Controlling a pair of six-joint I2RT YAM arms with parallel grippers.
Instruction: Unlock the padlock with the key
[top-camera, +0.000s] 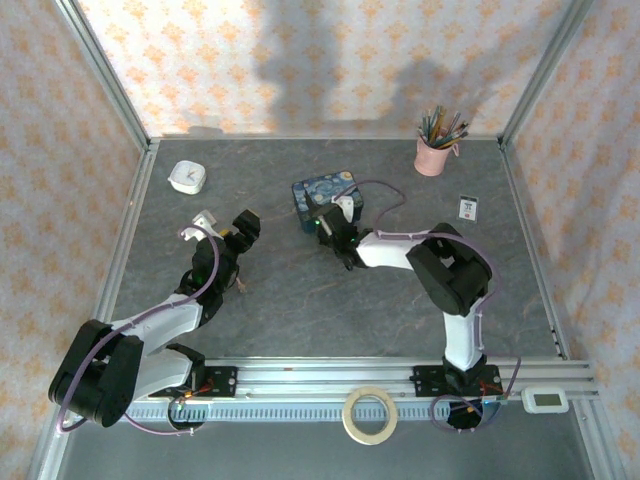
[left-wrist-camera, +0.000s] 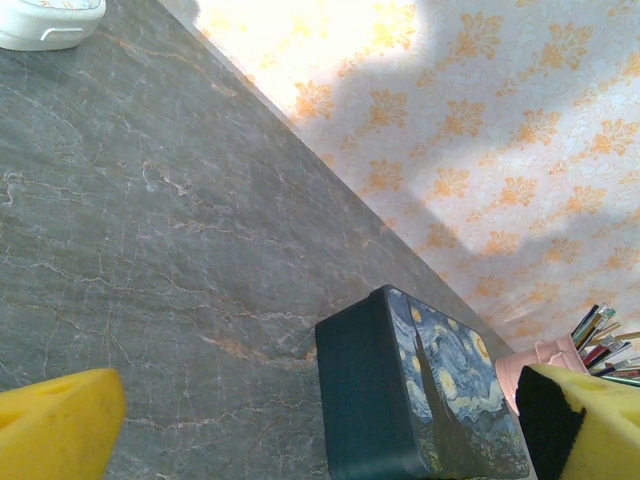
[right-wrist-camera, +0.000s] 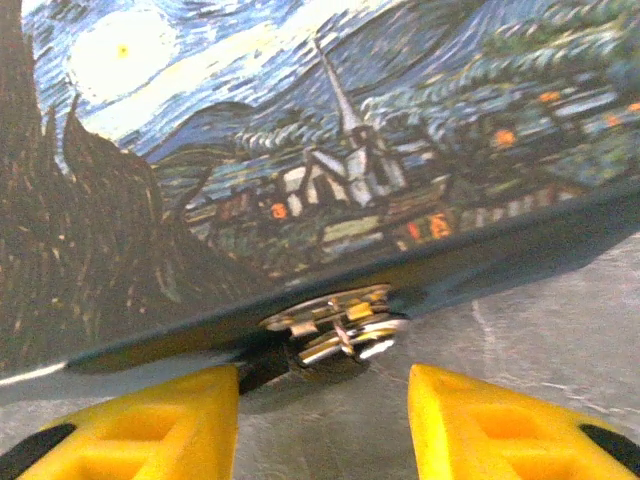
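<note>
My right gripper (right-wrist-camera: 322, 390) is low over the table (top-camera: 300, 290), at the 6 o'clock edge of the blue box (top-camera: 326, 196). Its jaws stand partly apart and grip nothing. In my right wrist view the padlock (right-wrist-camera: 335, 326) sits at the box's lower rim, at 12 o'clock from the gap between my yellow fingers (right-wrist-camera: 150, 425). It is near them but not touching. It is small and blurred, and I cannot make out its shackle. My left gripper (top-camera: 243, 228) hovers at 8 o'clock from the box, well apart from it, jaws wide and empty. A white clock (top-camera: 187, 177) lies at 10 o'clock on the table and a pink pencil cup (top-camera: 433, 155) at 2 o'clock.
</note>
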